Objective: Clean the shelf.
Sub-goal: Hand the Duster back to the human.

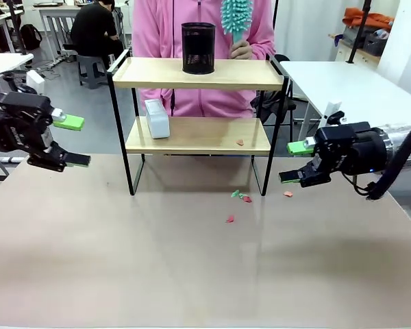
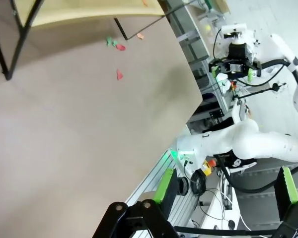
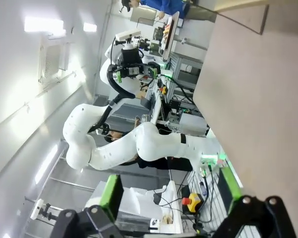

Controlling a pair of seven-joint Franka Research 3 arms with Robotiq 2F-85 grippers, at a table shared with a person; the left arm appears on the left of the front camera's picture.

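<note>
Shelf [image 1: 198, 74]: 2 boards, standing at far-centre of table [image 1: 192, 274], its feet on the tabletop; in left wrist view it is getting cut off by the top edge. Person's hand [image 1: 240, 49] behind shelf, partly hidden, holding 1 teal duster [image 1: 235, 15], top cropped. Top board: 1 black mesh cup [image 1: 198, 48]. Lower board: 1 white box [image 1: 157, 118], no readable print; 1 scrap [image 1: 240, 142]. Table scraps [image 1: 241, 197]: approx 5, small. Left gripper [image 1: 74, 141] & right gripper [image 1: 298, 162]: both hanging spread wide, holding nothing
</note>
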